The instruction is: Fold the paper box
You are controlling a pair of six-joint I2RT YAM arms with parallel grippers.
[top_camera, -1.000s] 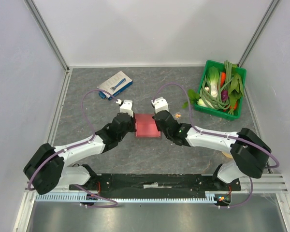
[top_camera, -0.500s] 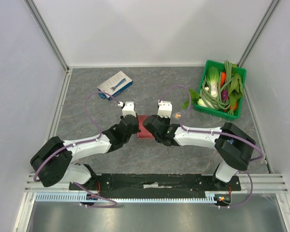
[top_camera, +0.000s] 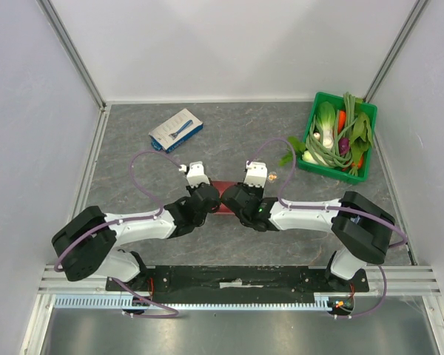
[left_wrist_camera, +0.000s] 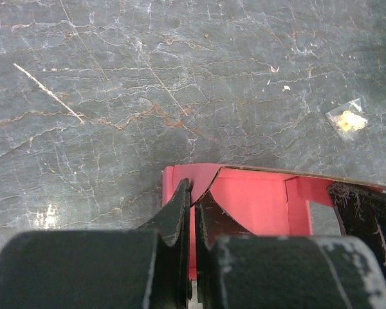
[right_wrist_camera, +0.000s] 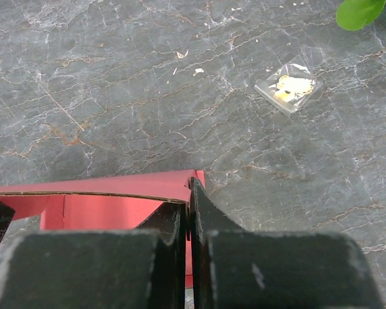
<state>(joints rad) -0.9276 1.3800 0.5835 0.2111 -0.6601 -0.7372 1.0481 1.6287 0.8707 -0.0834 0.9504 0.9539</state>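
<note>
Pink-red paper box (left_wrist_camera: 257,199) sat mid-table, its far flap folded lower than 1 s before; left gripper (left_wrist_camera: 193,193) and right gripper (right_wrist_camera: 188,188) had closed in, each pinched shut on an end of that flap. Beyond: clear packet (right_wrist_camera: 286,87), green crate (top_camera: 331,171).

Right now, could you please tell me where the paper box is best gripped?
By the two ends of its long far flap, each arm from its own side: the paper box is thin card, and the left gripper and right gripper pinch one end each.
</note>
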